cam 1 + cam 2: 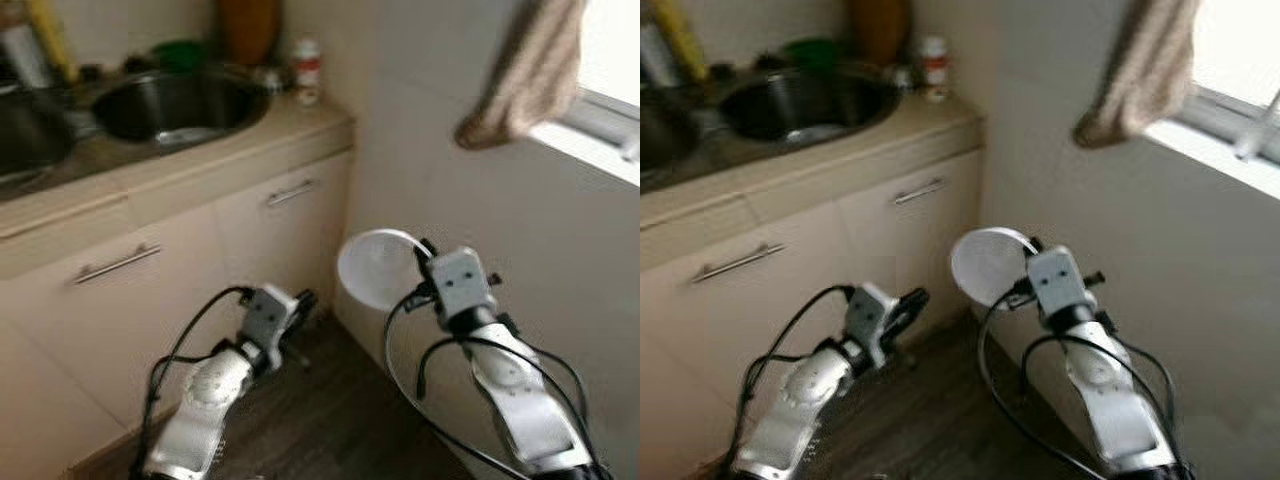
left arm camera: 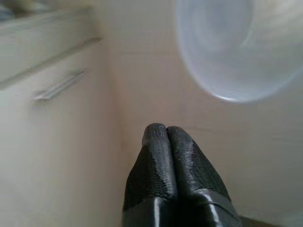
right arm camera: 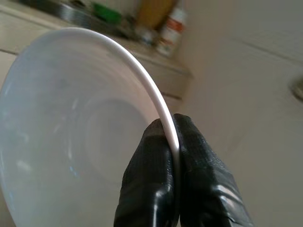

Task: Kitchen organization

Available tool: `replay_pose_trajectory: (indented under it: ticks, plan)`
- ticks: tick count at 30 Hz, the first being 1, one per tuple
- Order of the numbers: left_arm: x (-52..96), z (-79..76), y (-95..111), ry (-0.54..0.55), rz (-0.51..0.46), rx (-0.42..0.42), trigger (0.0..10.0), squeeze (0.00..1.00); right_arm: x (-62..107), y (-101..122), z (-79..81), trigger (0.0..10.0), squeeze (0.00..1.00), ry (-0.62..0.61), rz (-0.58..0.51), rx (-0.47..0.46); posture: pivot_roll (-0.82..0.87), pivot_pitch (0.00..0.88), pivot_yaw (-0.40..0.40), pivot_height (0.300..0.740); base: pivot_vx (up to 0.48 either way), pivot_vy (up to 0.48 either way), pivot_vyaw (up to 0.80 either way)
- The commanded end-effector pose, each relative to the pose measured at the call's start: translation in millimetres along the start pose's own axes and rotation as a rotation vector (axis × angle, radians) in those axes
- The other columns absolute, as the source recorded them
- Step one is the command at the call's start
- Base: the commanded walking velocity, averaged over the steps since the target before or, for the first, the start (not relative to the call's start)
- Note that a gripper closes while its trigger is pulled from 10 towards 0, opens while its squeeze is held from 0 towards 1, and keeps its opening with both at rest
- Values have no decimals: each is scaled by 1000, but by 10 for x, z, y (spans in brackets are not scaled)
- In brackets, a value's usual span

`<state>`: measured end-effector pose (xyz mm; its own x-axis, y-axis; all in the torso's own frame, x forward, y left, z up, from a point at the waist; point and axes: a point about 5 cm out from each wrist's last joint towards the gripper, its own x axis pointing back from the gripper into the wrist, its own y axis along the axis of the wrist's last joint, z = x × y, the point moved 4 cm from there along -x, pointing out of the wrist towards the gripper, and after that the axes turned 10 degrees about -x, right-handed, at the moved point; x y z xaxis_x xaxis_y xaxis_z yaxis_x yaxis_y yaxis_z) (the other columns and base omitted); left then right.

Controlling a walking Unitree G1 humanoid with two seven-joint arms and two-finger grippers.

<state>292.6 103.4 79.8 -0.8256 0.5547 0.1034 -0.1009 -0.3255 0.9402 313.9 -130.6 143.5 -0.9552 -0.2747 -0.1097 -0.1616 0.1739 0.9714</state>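
Two silver arms reach forward and low, black cables looping off both wrists. The right arm is raised higher than the left, its wrist angled up toward the wall. The right gripper (image 3: 171, 137) has its two black fingers (image 3: 147, 179) pressed together on the thin rim of a white bowl (image 1: 378, 268), one finger inside the rim and one outside, holding the bowl tilted on edge. The left arm sits lower, forearm slanting up from the lower left. The left gripper (image 2: 166, 132) points ahead with its textured fingers (image 2: 151, 165) closed flat against each other, nothing between them.
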Motion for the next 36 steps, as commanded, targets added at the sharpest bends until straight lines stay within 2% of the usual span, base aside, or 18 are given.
replay_pose_trajectory:
  ticks: [1, 15, 16, 17, 18, 19, 28, 36]
  plan:
    - [-44, -86, 65, -21, -27, 6, 10000, 0, 29, -12, -97, 0, 0, -33, 3, 28, 103, 0, -66, 740, 0, 0, 800]
    - [-41, -72, 73, -14, -32, 4, 10000, 0, -21, 15, -172, 0, 0, -94, -13, 51, 103, 0, -66, 740, 0, 0, 800]
    - [-41, -68, 77, -11, -35, 2, 10000, 0, -32, 33, -187, 941, 0, -100, -20, 51, 106, 0, -67, 740, 0, 0, 800]
    - [-41, -67, 78, -11, -35, 1, 10000, 0, -34, 43, -194, 3725, 0, -105, -24, 57, 106, 0, -67, 740, 0, 0, 800]
    - [-42, -66, 79, -11, -35, 1, 10000, 0, -36, 48, -199, 3725, 0, -108, -27, 61, 106, 0, -67, 740, 0, 0, 800]
    - [-41, -67, 79, -11, -35, 0, 10000, 0, -40, 53, -249, 10000, 0, -143, -31, 13, 106, 0, -67, 740, 0, 0, 0]
    - [-47, -64, 81, -7, -33, -6, 10000, 0, -55, 113, -307, 10000, 0, -180, -57, 15, 106, 0, -65, 740, 0, 0, 0]
    - [-49, -52, 89, -2, -39, -15, 10000, 0, -105, 215, -350, 10000, 0, -203, -88, 55, 107, 0, -64, 740, 331, 0, 163]
